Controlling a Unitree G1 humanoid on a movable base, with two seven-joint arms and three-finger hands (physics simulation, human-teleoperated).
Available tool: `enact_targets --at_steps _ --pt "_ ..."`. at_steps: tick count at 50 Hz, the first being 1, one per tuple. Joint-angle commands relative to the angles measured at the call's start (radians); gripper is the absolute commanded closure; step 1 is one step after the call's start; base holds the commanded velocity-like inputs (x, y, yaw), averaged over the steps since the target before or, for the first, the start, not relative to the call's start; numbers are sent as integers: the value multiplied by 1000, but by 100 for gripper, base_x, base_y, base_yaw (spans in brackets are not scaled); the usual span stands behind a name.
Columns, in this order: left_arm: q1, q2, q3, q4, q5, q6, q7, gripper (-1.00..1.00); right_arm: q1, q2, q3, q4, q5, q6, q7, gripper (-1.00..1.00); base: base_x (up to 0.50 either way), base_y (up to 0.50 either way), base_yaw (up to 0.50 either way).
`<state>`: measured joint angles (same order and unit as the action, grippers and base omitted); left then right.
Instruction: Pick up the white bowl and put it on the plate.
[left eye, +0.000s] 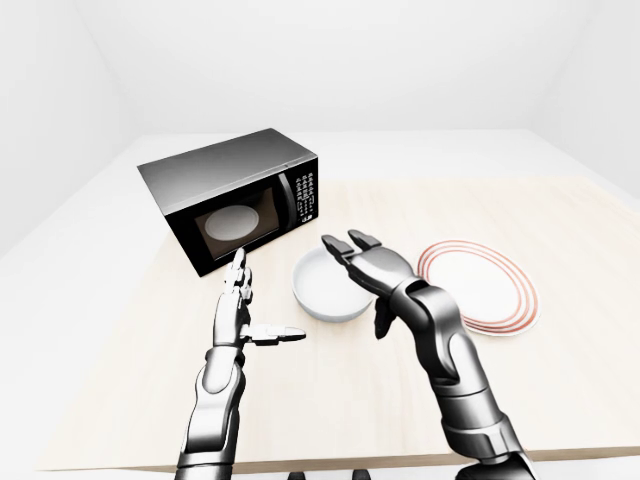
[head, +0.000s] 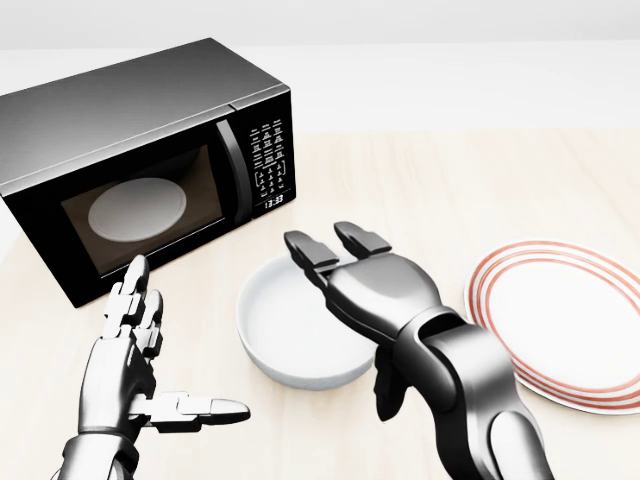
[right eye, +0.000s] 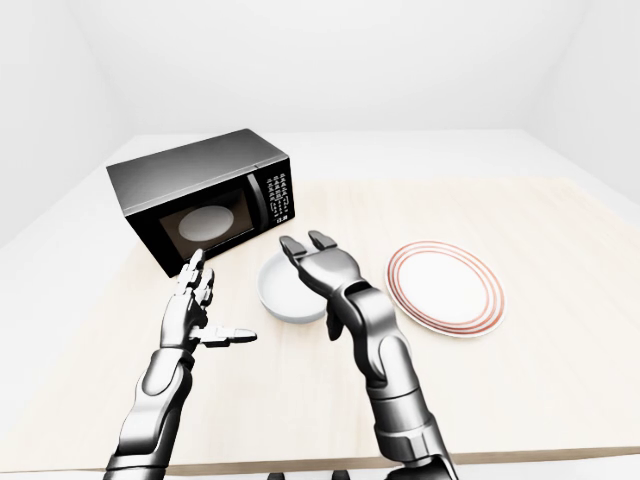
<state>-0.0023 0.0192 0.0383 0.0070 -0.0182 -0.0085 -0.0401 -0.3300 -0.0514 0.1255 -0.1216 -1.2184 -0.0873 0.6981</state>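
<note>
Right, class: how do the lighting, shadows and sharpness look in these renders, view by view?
Head view: even, soft light, sharp throughout, with glossy highlights on the right hand and only a faint shadow under the white bowl. Left-eye view: a wider shot, the microwave top showing a pale sheen, the walls washed out near white. Right-eye view: much the same, no blur.

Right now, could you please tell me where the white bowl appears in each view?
Left-eye view: white bowl at centre, partly behind the right robot hand.
Head view: lower centre.
Right-eye view: left of centre.
Shared landmark: the black microwave, up-left of the bowl in each.
</note>
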Motion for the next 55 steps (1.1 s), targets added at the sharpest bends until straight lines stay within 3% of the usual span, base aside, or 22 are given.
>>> enact_targets --at_steps 1,55 --pt "0 0 0 0 0 0 0 -100 -52 17 9 -15 9 0 0 -100 0 0 0" --pt "0 0 0 0 0 0 0 -100 -55 19 34 259 -3 0 0 -100 0 0 0"
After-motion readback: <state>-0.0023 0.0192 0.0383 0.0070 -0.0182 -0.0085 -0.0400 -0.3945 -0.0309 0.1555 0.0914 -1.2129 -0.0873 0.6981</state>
